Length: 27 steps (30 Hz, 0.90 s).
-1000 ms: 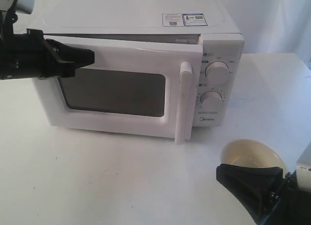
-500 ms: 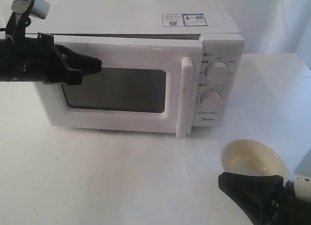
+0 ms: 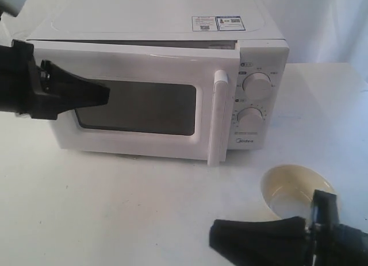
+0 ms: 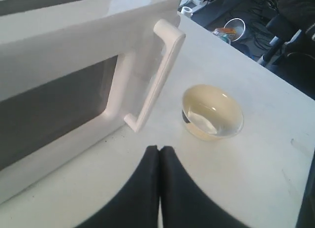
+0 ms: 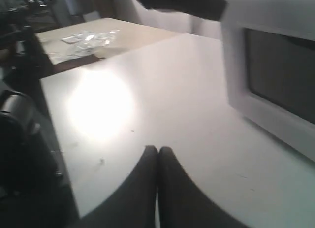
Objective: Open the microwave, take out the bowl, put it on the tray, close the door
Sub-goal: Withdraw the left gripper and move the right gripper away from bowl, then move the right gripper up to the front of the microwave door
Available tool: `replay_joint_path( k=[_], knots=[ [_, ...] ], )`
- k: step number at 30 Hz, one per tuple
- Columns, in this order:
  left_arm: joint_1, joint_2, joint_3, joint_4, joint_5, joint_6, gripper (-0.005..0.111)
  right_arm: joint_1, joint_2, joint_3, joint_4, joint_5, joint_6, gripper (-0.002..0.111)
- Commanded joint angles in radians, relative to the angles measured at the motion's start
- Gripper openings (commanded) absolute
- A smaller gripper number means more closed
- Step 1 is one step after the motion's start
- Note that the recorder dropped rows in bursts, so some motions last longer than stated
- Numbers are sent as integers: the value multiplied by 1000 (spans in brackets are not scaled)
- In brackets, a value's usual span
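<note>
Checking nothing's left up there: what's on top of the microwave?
Two stickers lie on the microwave's top near its front edge; nothing else shows. The top's rear is out of frame.

MICROWAVE (image 3: 155, 22): white Midea box, two round knobs (image 3: 257, 86), stickers (image 3: 218, 23) on top; upright along far edge of worktop (image 3: 115, 208) | DOOR (image 3: 146, 65): white panel, dark window (image 3: 144, 108), vertical bar handle (image 3: 217, 119); slightly ajar, thin gap along top edge | BOWL (image 3: 296, 188): cream-yellow, round, smooth; upright, empty, on worktop near the near right corner, apart from microwave
</note>
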Motion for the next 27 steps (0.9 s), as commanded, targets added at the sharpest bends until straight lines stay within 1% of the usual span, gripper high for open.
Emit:
replay_joint_path(
  k=[1, 6, 8, 9, 11, 12, 15, 19, 21, 22, 27],
  knots=[
    [-3, -75, 54, 26, 6, -96, 0, 70, 132, -72, -65, -76, 65, 0],
    [-3, -161, 103, 36, -15, -124, 0, 87, 346, -138, -20, -232, 34, 0],
    [-3, -187, 123, 41, -21, -126, 0, 87, 422, -165, 96, -248, -52, 0],
    [-3, -206, 133, 52, -23, -133, 0, 87, 467, -181, 209, -257, -132, 0],
    [-3, -229, 145, 72, -26, -164, 0, 87, 522, -200, 360, -297, -276, 0],
    [-3, -240, 151, 88, -27, -183, 0, 87, 558, -210, 455, -361, -344, 0],
    [-3, -262, 165, 147, -27, -245, 0, 87, 626, -224, 590, -535, -441, 0],
    [-3, -283, 191, 166, -39, -282, 0, 87, 702, -244, 714, -756, -527, 0],
    [-3, -286, 204, 164, -38, -282, 0, 87, 742, -250, 749, -845, -541, 0],
    [-3, -286, 205, 164, -38, -282, 0, 87, 757, -255, 760, -869, -541, 0],
    [-3, -286, 239, 164, -23, -282, 0, 87, 821, -278, 784, -869, -549, 0]
  ],
)
